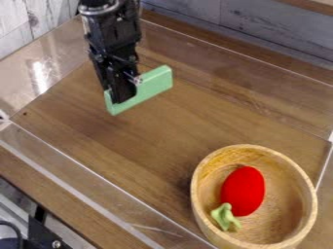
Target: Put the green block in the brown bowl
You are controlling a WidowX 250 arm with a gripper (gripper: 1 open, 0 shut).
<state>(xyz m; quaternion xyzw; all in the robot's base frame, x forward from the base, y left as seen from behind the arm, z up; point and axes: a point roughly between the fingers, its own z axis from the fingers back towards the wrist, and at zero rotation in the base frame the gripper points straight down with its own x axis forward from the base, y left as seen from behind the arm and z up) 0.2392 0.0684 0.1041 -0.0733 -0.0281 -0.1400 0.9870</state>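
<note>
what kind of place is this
Probably a robot lab bench: a wooden tabletop with clear plastic walls, a claw holding a green block, and a toy-filled brown bowl.

Single black arm at upper left, wrist vertical, gripper point(120, 94) pointing straight down, fingers closed tight, tips above the surface.
</note>
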